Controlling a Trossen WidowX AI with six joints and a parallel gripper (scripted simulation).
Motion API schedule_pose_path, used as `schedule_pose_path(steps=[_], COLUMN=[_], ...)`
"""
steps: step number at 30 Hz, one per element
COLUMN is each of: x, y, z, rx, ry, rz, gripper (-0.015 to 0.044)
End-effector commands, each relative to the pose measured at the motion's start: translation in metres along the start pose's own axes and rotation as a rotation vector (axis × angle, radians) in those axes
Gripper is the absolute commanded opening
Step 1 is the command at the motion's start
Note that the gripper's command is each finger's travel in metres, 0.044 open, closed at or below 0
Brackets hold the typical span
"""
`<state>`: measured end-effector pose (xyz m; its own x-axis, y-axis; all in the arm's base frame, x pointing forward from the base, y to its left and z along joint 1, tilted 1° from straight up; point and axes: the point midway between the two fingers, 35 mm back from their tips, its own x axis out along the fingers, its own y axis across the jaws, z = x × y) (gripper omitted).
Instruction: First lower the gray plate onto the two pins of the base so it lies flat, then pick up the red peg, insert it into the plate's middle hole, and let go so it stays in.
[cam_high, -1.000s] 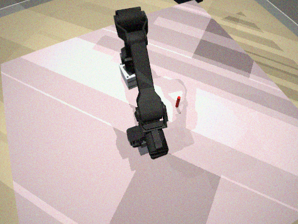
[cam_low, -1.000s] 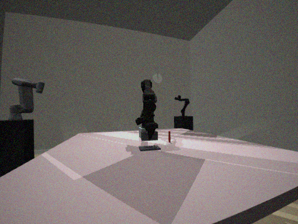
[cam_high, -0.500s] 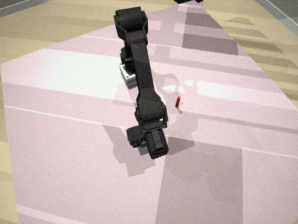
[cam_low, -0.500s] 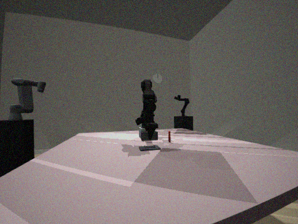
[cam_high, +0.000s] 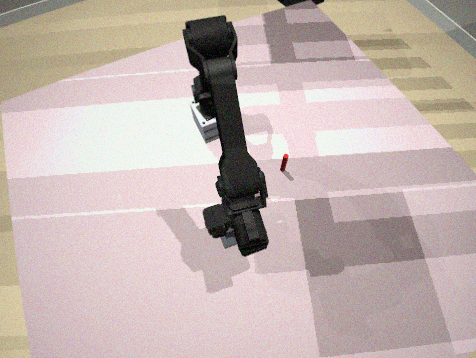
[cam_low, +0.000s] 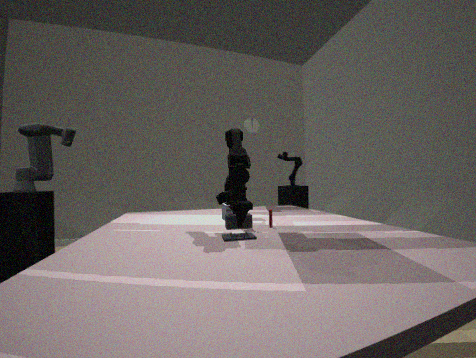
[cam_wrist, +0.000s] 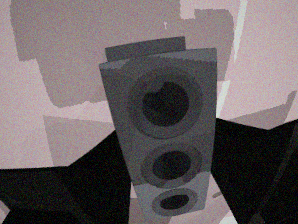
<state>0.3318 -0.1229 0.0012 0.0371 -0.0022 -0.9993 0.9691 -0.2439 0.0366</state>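
Exterior view, working from the near edge of the counter toward the far edge.

- Base: lying inboard of the near edge, one end showing past the plate in the wrist view. Pins not resolving.
- Plate: hanging just above the base, a gap showing; not yet seating. Probably handling as stiff and fairly light, smooth-faced, liable to twist if a corner catches a pin. Long sides are offering the best hold, leaving the holes open.
- Gripper: part-spread, pinching the plate across its long sides; touching neither base nor peg.
- Peg: standing upright farther in, toward the counter's right edge. Probably rigid, light, easily tipped; upper shaft should be suiting a centred grip.

Judgement: lowering is pending; hole-to-pin alignment is needing care.
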Motion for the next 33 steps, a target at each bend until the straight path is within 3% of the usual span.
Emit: schedule_pose_path(steps=[1, 23, 33], x=[0.004, 0.021, 0.021], y=[-0.001, 0.001, 0.001], z=[0.0, 0.0, 0.0], rx=[-0.002, -0.001, -0.001], ry=[0.002, 0.0, 0.0], rz=[-0.004, 0.004, 0.004], gripper=[0.0, 0.0, 0.0263])
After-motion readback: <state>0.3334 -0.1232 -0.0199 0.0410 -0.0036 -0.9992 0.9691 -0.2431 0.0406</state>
